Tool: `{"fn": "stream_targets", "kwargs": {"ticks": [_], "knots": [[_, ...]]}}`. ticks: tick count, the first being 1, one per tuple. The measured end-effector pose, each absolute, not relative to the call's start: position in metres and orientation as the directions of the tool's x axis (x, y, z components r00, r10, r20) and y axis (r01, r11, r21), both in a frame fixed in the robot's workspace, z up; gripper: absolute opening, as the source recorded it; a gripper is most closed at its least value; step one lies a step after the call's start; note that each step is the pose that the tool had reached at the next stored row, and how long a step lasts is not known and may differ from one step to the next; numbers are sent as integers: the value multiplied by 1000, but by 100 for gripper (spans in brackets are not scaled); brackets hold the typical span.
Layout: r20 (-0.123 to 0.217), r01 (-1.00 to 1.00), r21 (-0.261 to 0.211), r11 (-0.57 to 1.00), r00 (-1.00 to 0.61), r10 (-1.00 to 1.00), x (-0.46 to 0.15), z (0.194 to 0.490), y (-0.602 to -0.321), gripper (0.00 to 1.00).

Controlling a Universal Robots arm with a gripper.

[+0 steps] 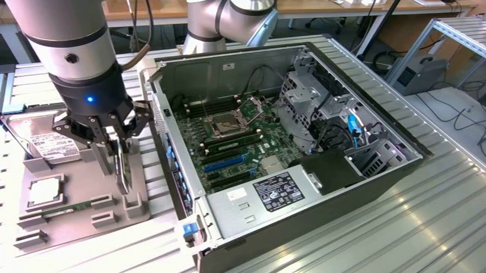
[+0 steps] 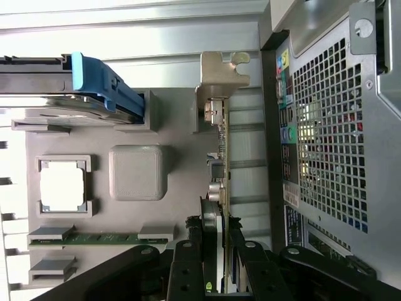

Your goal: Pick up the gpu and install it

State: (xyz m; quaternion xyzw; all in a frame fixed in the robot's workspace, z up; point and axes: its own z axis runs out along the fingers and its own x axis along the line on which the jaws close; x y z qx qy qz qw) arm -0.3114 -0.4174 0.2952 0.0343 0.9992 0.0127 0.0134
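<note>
Wrist view: the gpu [image 2: 222,150] is seen upright, lifted out of its slot on the grey tray [image 2: 182,144], beside the computer case [image 2: 326,125], and is clamped by the closed gripper [image 2: 218,252], so pick-up is judged in hand, and a move to the computer case is called for.

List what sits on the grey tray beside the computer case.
A hard drive, a processor chip and a green memory stick; the gpu hangs in the gripper. The gripper covers the gpu's upper part.
</note>
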Motion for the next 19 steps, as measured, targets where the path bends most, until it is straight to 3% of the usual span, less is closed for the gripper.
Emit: {"fn": "stream_targets", "kwargs": {"ticks": [19], "knots": [[-26,68,26,997,-997,69,-311,313,-417,27]]}}
